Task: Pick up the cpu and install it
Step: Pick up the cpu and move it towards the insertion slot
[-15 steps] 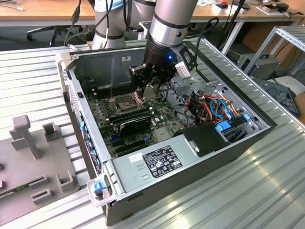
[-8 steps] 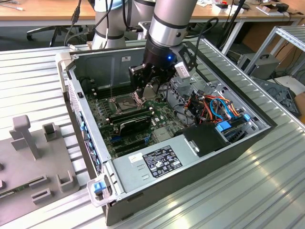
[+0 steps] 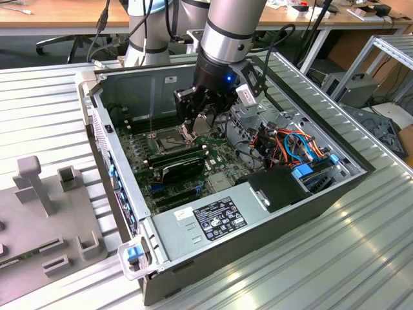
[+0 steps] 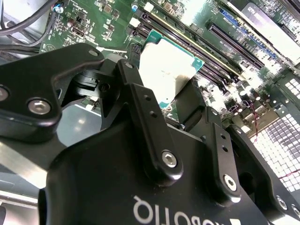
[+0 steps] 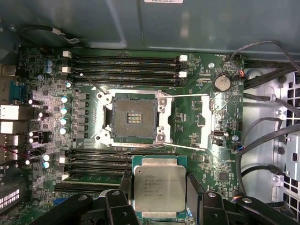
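Carrying stage. The hand (image 5: pixel 159 182) pinches the cpu (image 5: pixel 158 192) by two opposite edges, holding it flat above the motherboard (image 5: pixel 220 159), near the open socket (image 5: pixel 133 117). Seating it will likely call for squaring the chip over that socket and keeping it level.

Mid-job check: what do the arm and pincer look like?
The arm is a silver-grey tube ending in a black wrist with a small blue light. The pincer is black, with linked bars, silver screws and white lettering on its body. A black cable hangs alongside.
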